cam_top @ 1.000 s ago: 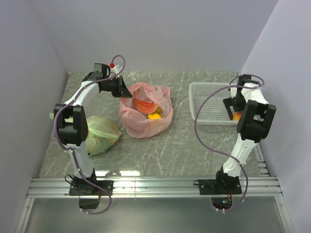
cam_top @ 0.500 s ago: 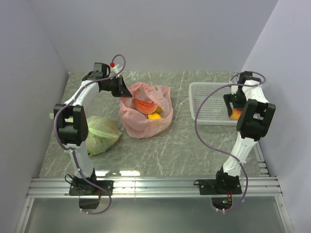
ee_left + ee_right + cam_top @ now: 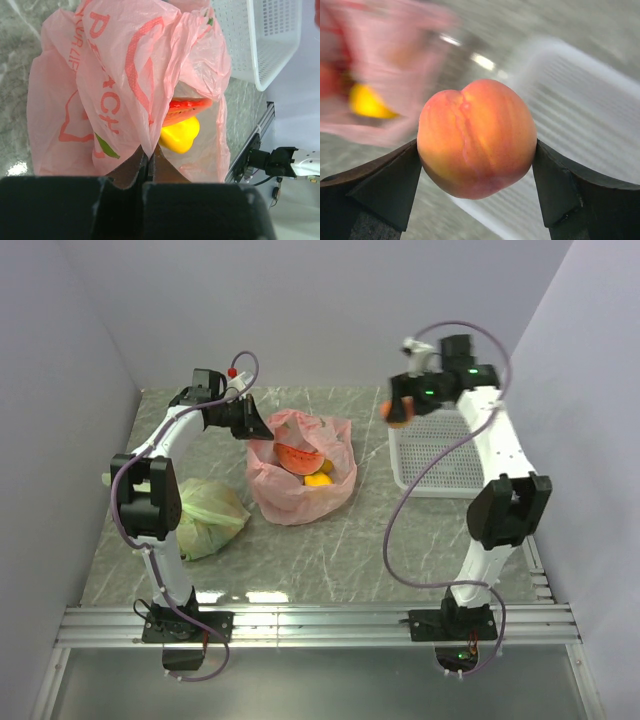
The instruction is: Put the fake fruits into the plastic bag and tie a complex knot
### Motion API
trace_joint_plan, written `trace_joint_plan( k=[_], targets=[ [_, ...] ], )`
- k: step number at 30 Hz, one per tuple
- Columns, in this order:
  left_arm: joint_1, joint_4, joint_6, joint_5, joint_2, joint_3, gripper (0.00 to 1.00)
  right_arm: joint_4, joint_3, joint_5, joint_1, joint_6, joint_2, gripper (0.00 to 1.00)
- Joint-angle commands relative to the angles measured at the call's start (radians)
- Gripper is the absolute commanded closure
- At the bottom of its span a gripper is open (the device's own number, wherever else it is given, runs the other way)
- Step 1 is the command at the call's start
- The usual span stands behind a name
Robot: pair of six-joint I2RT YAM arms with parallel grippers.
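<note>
Loading fruit: right claw (image 3: pixel 477 154) grips a peach (image 3: pixel 477 135), left claw (image 3: pixel 145 165) pinches the bag (image 3: pixel 120 75) by its rim; next, carry the peach over the mouth.

A white mesh basket (image 3: pixel 430 487) is sitting toward the back right of the grey marbled table (image 3: pixel 350 540). A pale green bag (image 3: pixel 215 518) - crinkled and bunched - is lying on the left, well apart from the basket. Aluminium rails (image 3: pixel 320 625) are running along the near edge.
</note>
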Motion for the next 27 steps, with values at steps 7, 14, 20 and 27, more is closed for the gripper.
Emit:
trace_joint_plan(
  k=[7,14,20,27],
  targets=[
    [0.005,0.050,-0.019,0.068,-0.014,-0.015,0.99,0.235,0.139,-0.087,0.426,0.164,0.141,0.46],
    [0.014,0.070,-0.053,0.085,-0.011,-0.016,1.00,0.233,0.162,-0.028,0.566,0.162,0.236,0.02],
    [0.015,0.032,-0.023,0.091,0.013,0.022,1.00,0.222,0.142,-0.076,0.491,0.164,0.137,0.00],
    [0.015,0.049,-0.013,0.095,-0.001,0.004,1.00,0.300,0.088,-0.128,0.317,0.256,0.093,0.01]
  ],
)
